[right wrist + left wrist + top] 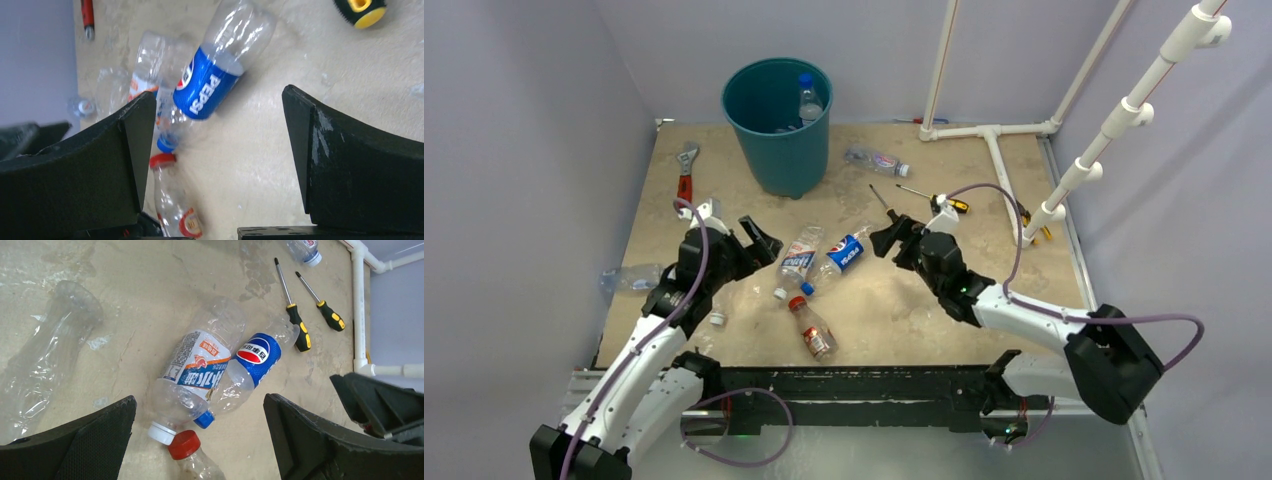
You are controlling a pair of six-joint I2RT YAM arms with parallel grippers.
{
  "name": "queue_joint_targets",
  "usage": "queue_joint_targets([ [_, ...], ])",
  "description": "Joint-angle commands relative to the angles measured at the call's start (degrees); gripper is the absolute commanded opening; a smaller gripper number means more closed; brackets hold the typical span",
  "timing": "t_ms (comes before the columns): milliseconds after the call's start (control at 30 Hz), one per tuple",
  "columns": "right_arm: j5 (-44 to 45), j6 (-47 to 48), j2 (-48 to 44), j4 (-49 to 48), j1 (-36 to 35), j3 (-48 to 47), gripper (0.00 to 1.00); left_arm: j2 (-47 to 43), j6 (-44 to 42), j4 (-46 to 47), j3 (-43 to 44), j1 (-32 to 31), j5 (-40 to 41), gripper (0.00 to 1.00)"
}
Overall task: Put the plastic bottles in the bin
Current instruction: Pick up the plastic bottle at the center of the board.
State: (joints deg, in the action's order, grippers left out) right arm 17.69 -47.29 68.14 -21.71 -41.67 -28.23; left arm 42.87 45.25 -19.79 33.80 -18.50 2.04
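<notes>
The teal bin (777,130) stands at the back of the table with a clear bottle (808,97) upright inside. Three bottles lie mid-table: a white-labelled one (799,258), a blue Pepsi one (846,252) and a red-capped one (812,328). My left gripper (759,243) is open and empty just left of them. In the left wrist view (200,440) it hovers over the white-labelled bottle (195,370) and the red cap (184,444). My right gripper (892,238) is open and empty just right of the Pepsi bottle (210,87), which lies beyond its fingertips (215,170).
Another bottle (876,160) lies right of the bin and one (632,277) at the left edge. A crushed clear bottle (45,350) lies near my left gripper. Two screwdrivers (934,197) lie behind the right gripper, a red-handled wrench (686,170) back left. White pipes (994,135) stand at the back right.
</notes>
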Motion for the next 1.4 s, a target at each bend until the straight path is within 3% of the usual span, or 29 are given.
queue_joint_targets([
  [0,7.52,-9.72,5.28,-5.75,3.87,-4.55,0.93,-1.12,2.28,4.05,-0.94,0.05,-3.13,0.99],
  [267,11.82,-24.84,22.49,-12.64,10.71,-15.9,0.89,-2.5,2.16,2.5,-1.68,0.04,-3.89,0.98],
  [533,10.72,-28.46,37.89,-13.44,15.04,-27.91,0.82,-4.51,2.1,1.69,-1.46,0.04,-5.31,0.98],
  [1367,10.61,-21.66,51.68,-6.53,20.54,-42.77,0.85,-5.04,-0.11,1.11,-0.81,0.04,-2.43,0.98],
])
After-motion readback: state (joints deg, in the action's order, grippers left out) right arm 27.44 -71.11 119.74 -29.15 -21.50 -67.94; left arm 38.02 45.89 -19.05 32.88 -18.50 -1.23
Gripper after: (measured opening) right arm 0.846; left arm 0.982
